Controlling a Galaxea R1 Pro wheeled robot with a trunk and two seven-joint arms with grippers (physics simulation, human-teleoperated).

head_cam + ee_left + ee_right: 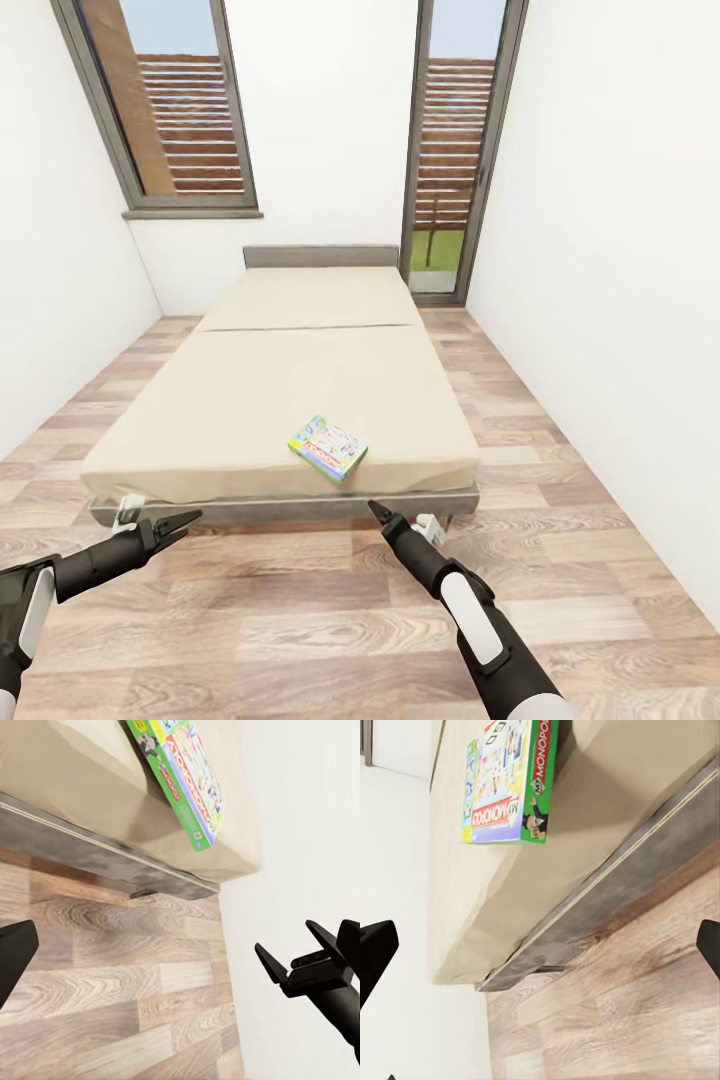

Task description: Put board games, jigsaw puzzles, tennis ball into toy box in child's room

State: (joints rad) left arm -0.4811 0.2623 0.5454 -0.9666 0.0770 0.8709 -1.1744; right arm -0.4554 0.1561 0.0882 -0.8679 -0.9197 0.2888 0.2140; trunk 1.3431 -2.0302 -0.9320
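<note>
Now | board game flat on bed, long axis diagonal

- pale wood-plank floor, running round the room;
- plain white walls on three sides;
- two tall grey-framed windows, brown slatted fence outside; sill under the left one

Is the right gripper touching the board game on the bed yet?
Apart. The head view shows the right gripper over the floor, short of the bed, with bare mattress between it and the board game.
</note>
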